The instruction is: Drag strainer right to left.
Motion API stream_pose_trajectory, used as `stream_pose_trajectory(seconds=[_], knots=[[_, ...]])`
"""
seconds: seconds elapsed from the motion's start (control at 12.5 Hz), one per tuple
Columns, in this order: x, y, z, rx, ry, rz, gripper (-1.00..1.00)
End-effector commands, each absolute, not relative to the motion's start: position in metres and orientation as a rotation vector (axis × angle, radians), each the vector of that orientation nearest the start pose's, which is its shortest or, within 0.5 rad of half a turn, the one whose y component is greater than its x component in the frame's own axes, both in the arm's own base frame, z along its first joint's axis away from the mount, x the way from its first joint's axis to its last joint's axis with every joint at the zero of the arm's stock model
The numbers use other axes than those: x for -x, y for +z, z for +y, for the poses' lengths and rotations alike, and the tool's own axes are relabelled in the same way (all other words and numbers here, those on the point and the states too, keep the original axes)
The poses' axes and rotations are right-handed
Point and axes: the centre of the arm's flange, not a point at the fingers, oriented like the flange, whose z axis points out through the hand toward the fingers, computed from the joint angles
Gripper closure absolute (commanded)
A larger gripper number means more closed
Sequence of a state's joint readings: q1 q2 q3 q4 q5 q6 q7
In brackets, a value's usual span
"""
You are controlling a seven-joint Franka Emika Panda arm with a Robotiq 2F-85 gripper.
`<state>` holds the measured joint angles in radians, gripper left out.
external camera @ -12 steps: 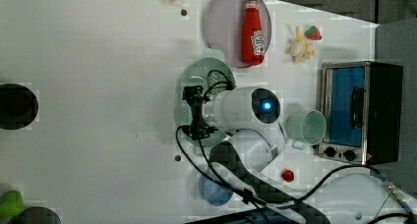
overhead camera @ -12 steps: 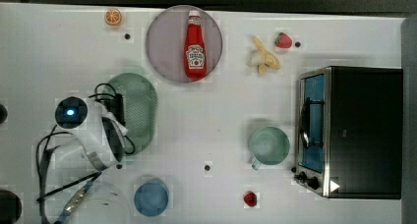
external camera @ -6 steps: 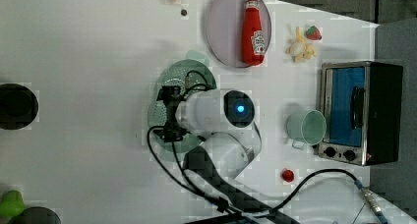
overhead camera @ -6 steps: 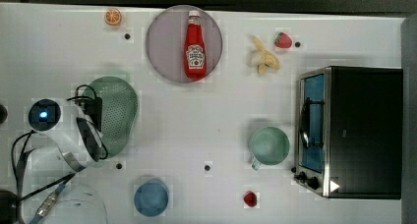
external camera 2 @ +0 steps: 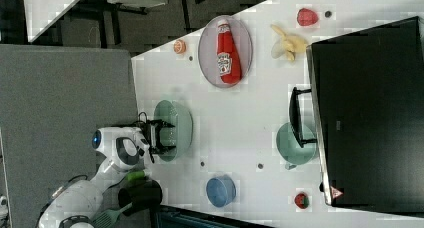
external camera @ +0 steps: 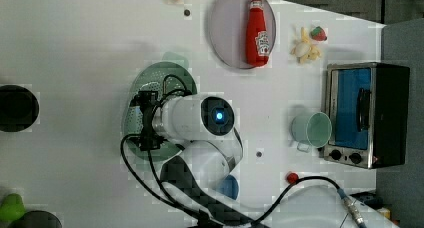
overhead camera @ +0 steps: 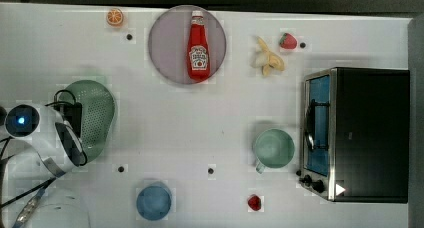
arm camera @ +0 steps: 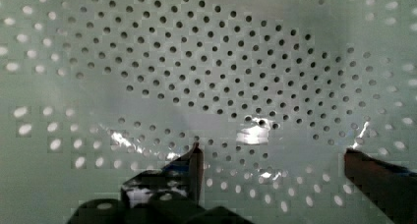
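The pale green strainer (overhead camera: 100,113), dotted with small holes, sits near the top view's left edge of the white table. My gripper (overhead camera: 79,120) reaches down inside its bowl, and the arm hides part of it. In the wrist view the perforated strainer floor (arm camera: 196,62) spreads out under my gripper (arm camera: 273,157). The two dark fingertips (arm camera: 194,160) stand far apart just above it, open, with nothing held between them. The right view has the gripper (external camera 2: 162,135) over the strainer (external camera 2: 181,120), and the left view has the gripper (external camera: 146,120) over the strainer (external camera: 150,80).
A grey plate (overhead camera: 165,48) carrying a ketchup bottle (overhead camera: 199,48) lies at the back. A green mug (overhead camera: 274,148) stands beside the toaster oven (overhead camera: 365,133). A blue bowl (overhead camera: 154,202) sits near the front edge. A banana (overhead camera: 269,60) and small fruit pieces lie scattered about.
The arm and the strainer have slid together toward the top view's left. The gripper has stayed open inside the bowl.
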<state>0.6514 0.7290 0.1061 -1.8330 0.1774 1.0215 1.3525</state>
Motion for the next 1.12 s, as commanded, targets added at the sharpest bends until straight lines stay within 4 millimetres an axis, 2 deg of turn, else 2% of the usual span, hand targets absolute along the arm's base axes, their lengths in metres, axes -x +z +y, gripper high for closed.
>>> stream_pose_trajectory(seconds=[0.08,0.24,0.32,0.48,0.64,0.8,0.88,0.96,1.12], knots=[[-0.476,0.154,0.449,2.155,0.220,2.166,-1.00],[-0.482,0.179,0.440,2.269,0.217,2.096,-1.00],[-0.487,0.201,0.431,2.364,0.214,2.030,-1.00],[-0.506,0.265,0.403,2.474,0.196,1.919,-1.00],[-0.525,0.341,0.364,2.540,0.161,1.779,-1.00],[-0.538,0.419,0.308,2.583,0.137,1.664,-1.00],[-0.542,0.455,0.272,2.585,0.135,1.641,-1.00],[-0.543,0.489,0.232,2.591,0.132,1.611,-1.00],[-0.540,0.543,0.148,2.649,0.086,1.504,-1.00]])
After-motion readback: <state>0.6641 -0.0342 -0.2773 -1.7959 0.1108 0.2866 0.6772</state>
